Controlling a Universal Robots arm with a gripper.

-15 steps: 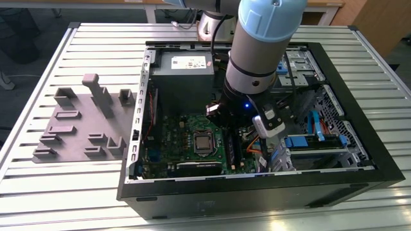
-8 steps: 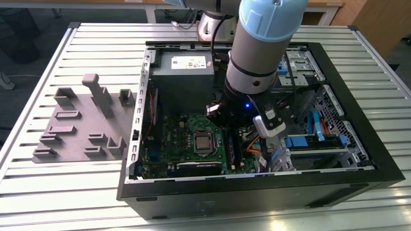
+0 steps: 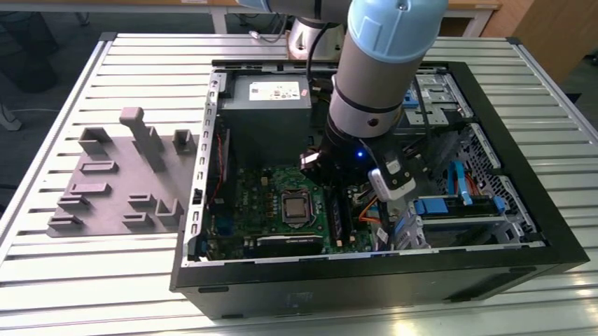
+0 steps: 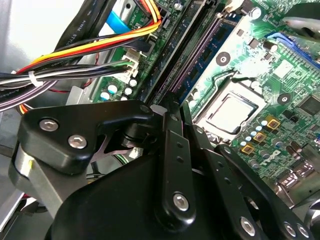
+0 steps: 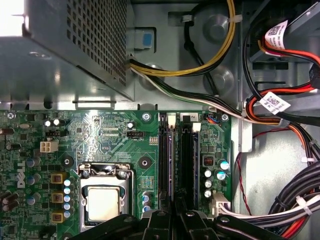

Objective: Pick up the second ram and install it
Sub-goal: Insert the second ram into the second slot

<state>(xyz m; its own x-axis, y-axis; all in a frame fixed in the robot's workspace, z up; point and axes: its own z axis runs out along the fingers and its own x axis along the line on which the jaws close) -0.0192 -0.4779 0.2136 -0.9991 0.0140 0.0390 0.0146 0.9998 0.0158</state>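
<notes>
**Second ram:** The second ram (image 4: 167, 55) shows edge-on in both wrist views as a long, slim dark strip with a hint of green along its side. It stands upright in the memory slot nearer the processor socket (image 5: 102, 202), beside the bluish-purple slot (image 5: 170, 160), and runs straight into the fingertips. No label can be made out from this angle.

**Arm:** In the exterior view the arm (image 3: 379, 63) drops steeply from the upper middle of the frame into the open computer case (image 3: 523, 210). Its wrist sits low over the motherboard (image 3: 252, 203), right of centre. The gripper (image 4: 175, 112) points down at the slot's middle. Its black fingers (image 5: 187, 220) are drawn close together with only a thin gap, and they appear clamped on the middle of the stick, though the contact itself is hidden.

**Differences between views:**
- The exterior view shows the grey fixture blocks (image 3: 122, 175) on the slatted table (image 3: 75, 280), at the exterior view's left, well apart from the case.
- The first wrist view shows the perforated power supply (image 5: 75, 45) and the white latches (image 5: 171, 120) at the slots' far ends.
- The second wrist view shows the bundled cables (image 4: 75, 60) just beside the slots.
</notes>
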